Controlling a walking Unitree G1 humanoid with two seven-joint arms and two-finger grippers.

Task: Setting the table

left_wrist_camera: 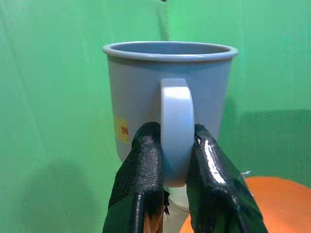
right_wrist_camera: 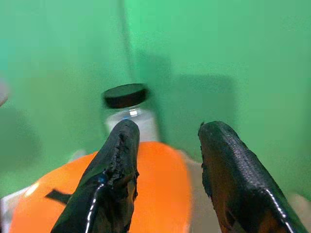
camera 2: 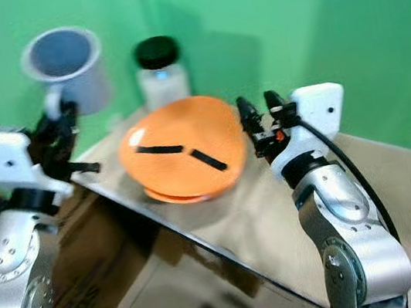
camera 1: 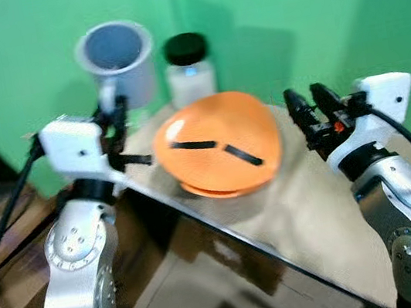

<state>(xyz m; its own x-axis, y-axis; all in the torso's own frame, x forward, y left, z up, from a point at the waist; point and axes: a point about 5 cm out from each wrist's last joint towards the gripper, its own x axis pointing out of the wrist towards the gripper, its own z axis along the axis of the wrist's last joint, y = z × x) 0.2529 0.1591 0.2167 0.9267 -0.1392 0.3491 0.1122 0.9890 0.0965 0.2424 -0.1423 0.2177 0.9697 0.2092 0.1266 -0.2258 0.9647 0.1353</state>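
Two arms up w/ left gripper point(left_wrist_camera: 167, 160) pinched on blue mug point(camera 1: 117, 58) handle, mug held upright above table point(camera 1: 317, 214) edge, beside orange plate point(camera 1: 219, 152) and jar point(camera 1: 190, 69). Right gripper point(right_wrist_camera: 167, 160) partly open, empty, near plate. Carry step, I'd say; next needs a level set-down.

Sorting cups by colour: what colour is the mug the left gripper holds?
Light grey-blue mug, clearest in the left wrist view.

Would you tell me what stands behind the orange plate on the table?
A clear jar with a black lid stands behind the orange plate; the plate hides its base and its contents are unclear.
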